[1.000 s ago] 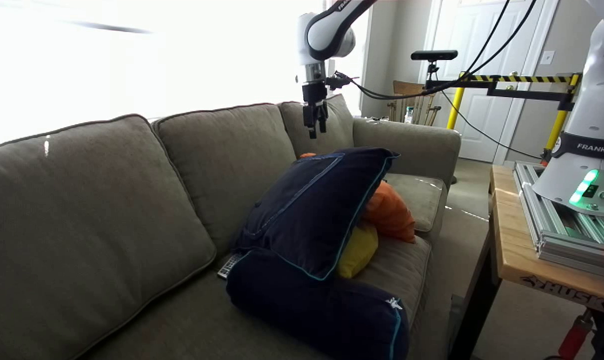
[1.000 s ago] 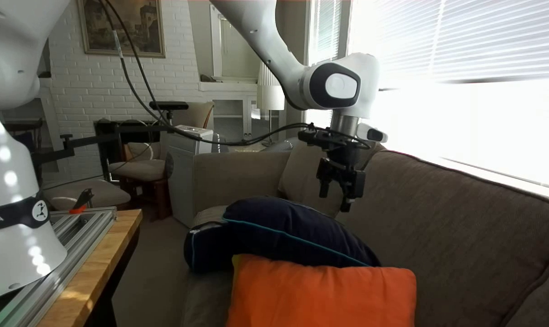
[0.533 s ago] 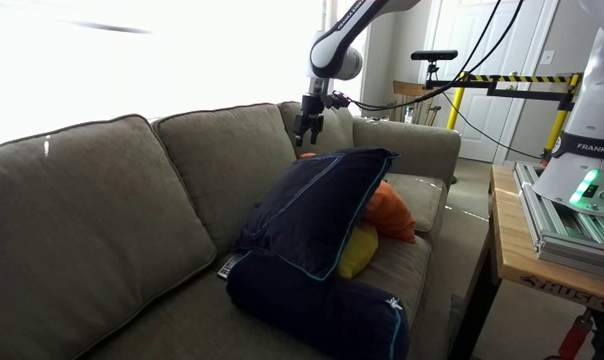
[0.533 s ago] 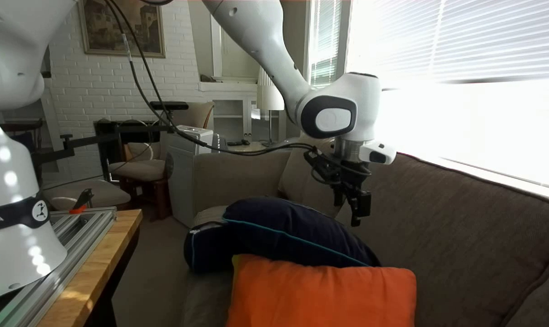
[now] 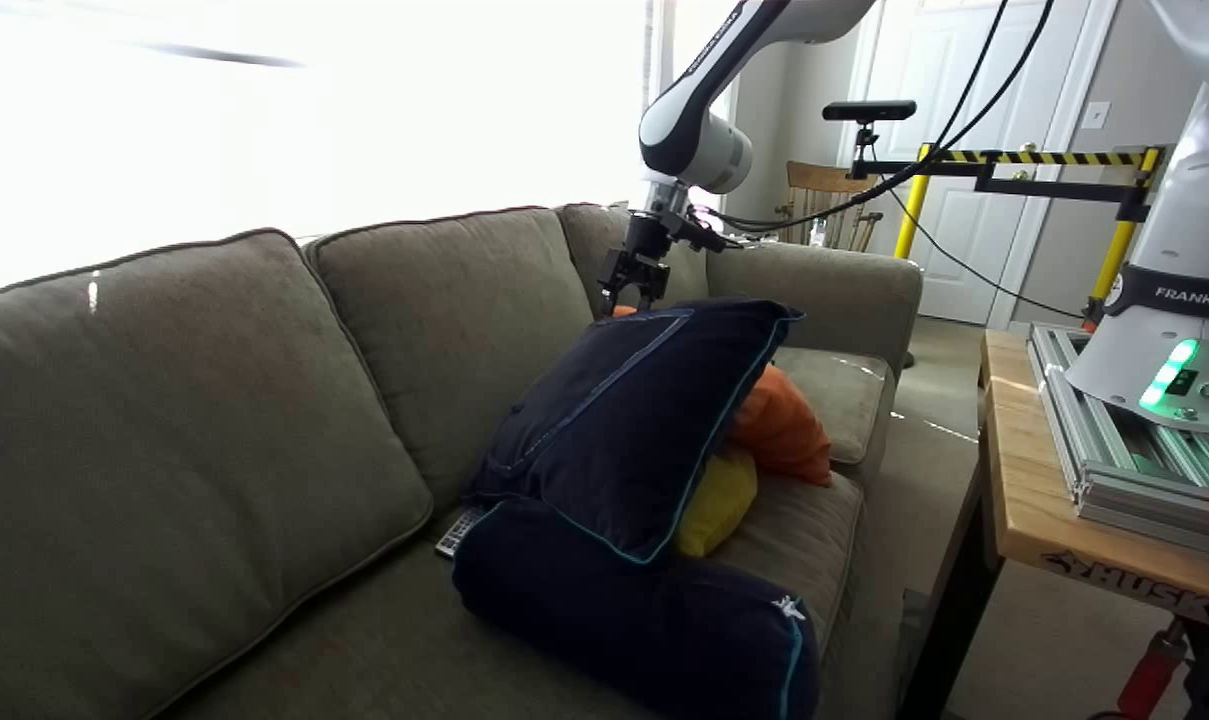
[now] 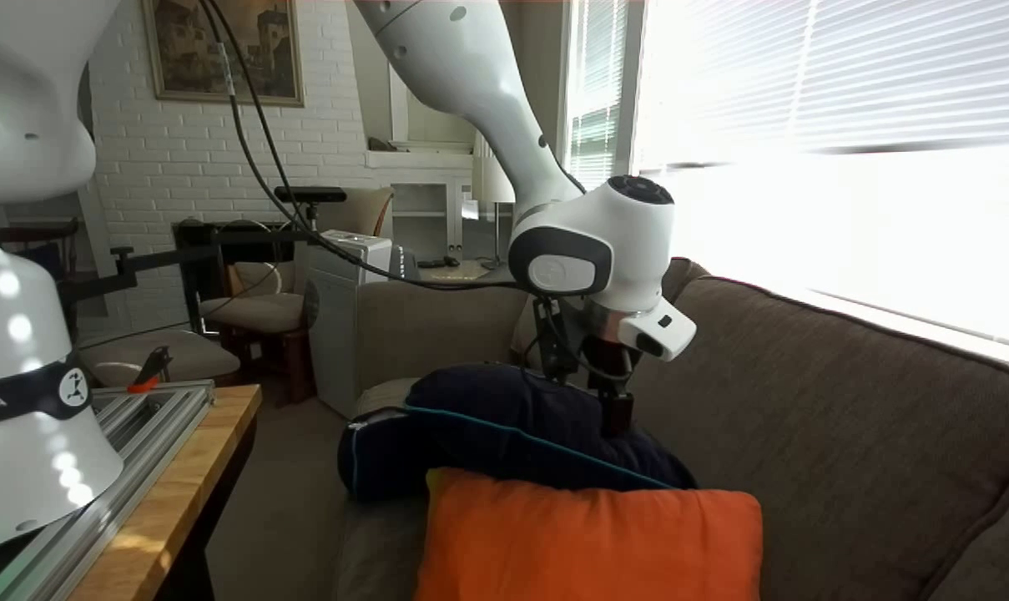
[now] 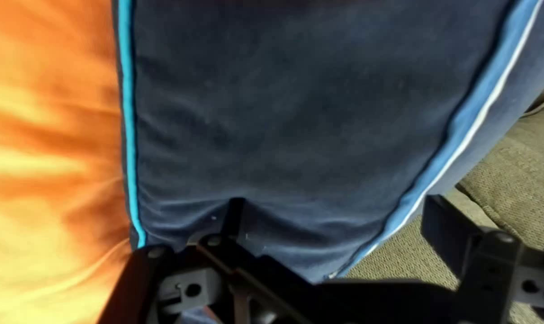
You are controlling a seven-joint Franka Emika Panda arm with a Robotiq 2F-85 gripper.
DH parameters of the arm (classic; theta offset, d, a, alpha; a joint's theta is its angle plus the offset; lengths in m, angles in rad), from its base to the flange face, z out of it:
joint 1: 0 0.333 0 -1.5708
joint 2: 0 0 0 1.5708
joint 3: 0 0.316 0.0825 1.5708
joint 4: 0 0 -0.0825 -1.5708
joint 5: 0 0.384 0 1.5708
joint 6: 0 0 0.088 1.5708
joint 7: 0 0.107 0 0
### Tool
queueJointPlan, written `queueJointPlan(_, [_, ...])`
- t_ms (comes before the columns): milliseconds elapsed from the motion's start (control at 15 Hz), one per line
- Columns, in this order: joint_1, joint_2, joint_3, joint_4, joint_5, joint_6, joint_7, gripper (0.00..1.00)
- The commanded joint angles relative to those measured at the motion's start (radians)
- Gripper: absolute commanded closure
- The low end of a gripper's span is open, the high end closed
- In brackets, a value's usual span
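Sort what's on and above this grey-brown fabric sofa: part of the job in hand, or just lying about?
Probably the job:
black two-fingered gripper, open
squarish navy fabric cushion, seemingly touched by it

Probably just lying about:
rectangular orange fabric cushion
partly hidden yellow fabric item
cylindrical navy fabric bolster
oblong grey remote control

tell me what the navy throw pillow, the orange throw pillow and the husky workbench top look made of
Navy throw pillow: soft, matte fabric, perhaps velvet-like; mottled shading and soft creases show in the wrist view.
Orange throw pillow: thin, smooth cloth, maybe cotton or synthetic; soft wrinkles run across it.
Husky workbench top: probably wood, smooth finish; warm tan colour with faint streaks.
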Motion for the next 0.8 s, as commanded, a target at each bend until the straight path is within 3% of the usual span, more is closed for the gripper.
queueJointPlan(0, [0.003,-0.108,-0.023,-0.128,0.036,-0.046,0.042,0.0])
queueJointPlan(467, [0.122,-0.27,-0.169,-0.214,-0.046,-0.189,0.197,0.0])
queueJointPlan(733, [0.136,-0.266,-0.18,-0.201,-0.016,-0.24,0.178,0.0])
